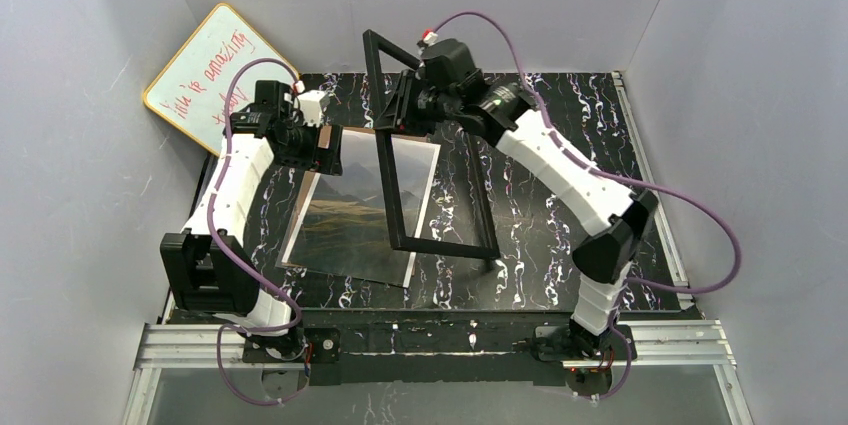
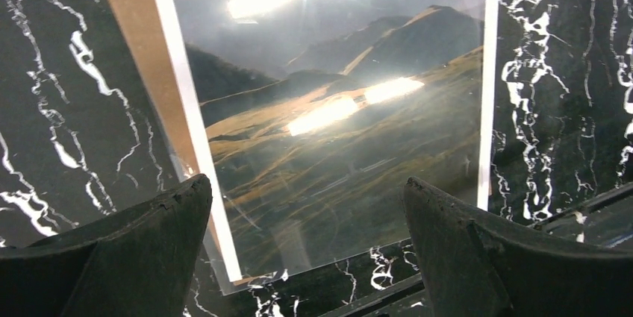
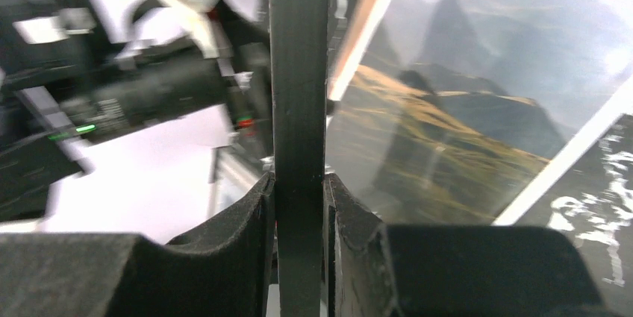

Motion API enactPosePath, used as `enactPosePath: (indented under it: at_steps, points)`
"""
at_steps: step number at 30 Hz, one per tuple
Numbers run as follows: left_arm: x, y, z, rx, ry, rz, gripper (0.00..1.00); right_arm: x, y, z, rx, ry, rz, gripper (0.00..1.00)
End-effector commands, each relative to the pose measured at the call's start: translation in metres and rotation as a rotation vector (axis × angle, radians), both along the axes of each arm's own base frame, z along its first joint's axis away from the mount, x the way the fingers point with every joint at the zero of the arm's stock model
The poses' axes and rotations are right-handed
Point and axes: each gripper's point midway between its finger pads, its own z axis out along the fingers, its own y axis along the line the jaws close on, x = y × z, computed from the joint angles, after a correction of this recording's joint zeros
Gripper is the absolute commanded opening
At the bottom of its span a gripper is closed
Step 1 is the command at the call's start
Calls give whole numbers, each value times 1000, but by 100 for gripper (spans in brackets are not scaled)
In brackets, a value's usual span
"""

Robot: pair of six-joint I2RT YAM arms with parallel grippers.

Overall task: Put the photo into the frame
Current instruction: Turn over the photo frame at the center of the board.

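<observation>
Black frame point(image 1: 383, 135) held up in the air, middle of top view, tilted over right side of photo point(image 1: 355, 220). Right claw point(image 3: 298, 183) pinching frame's thin bar, narrow and tight. Photo lying flat, face up, just lower left of frame, long side running up and down picture. Left claw point(image 2: 306, 186) hanging over photo's top end, spread wide, holding nothing. Left arm sitting nearer photo.
</observation>
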Motion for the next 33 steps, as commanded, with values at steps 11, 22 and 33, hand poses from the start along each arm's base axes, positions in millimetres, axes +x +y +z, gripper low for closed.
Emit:
enactPosePath:
  at_steps: [11, 22, 33]
  points:
    - [-9, -62, 22, -271, 32, 6, 98, -46, -22, 180, 789, -50, 205, 1]
    - [-12, -96, 14, -511, 115, 81, 98, -45, -26, 195, 1145, 31, 265, 1]
    - [-10, -84, -12, -423, 110, 95, 98, -41, -26, 195, 1217, 67, 270, 1]
